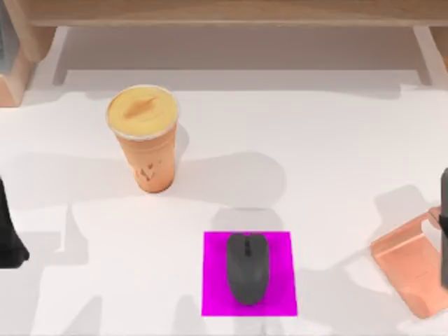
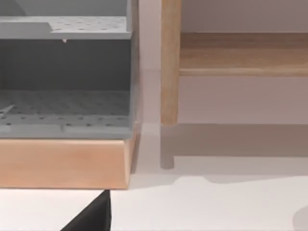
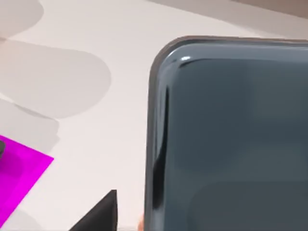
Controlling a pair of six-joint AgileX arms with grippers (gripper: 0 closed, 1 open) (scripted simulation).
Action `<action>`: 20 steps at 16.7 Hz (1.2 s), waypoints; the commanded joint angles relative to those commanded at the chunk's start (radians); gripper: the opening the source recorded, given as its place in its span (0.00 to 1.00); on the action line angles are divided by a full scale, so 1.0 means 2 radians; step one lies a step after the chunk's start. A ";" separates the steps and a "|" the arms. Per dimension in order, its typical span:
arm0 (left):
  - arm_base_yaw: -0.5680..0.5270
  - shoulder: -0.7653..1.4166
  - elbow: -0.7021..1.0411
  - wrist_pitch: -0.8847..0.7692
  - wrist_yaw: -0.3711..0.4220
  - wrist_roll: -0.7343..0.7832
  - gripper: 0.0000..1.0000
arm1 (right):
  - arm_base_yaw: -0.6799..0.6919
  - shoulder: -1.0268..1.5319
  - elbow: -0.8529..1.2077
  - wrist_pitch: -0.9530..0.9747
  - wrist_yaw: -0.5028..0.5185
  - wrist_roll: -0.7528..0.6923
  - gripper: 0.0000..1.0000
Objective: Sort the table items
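Wooden shelf runs along the table's far edge; a wooden leg drops down there; grey perforated rack on a wood base by the far-left corner; soft shadows all over.

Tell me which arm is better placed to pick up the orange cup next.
Left, probably. The orange cup stands upright on the table's left half, nearer the left arm at the left edge. The right arm sits at the far right by the copper stand.

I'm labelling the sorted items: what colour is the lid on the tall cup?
Pale yellow; the lid tops the orange cup, best seen in the top view.
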 joint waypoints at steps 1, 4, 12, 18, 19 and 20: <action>0.000 0.000 0.000 0.000 0.000 0.000 1.00 | 0.000 0.000 0.000 0.000 0.000 0.000 1.00; 0.000 0.000 0.000 0.000 0.000 0.000 1.00 | 0.000 0.000 0.000 0.000 0.000 0.000 1.00; 0.000 0.000 0.000 0.000 0.000 0.000 1.00 | 0.016 -0.084 0.000 -0.081 0.014 0.006 1.00; 0.000 0.000 0.000 0.000 0.000 0.000 1.00 | 0.020 -0.100 0.000 -0.097 0.019 0.009 1.00; 0.000 0.000 0.000 0.000 0.000 0.000 1.00 | 0.020 -0.100 0.000 -0.097 0.019 0.009 1.00; 0.000 0.000 0.000 0.000 0.000 0.000 1.00 | 0.020 -0.102 0.001 -0.092 0.019 0.009 1.00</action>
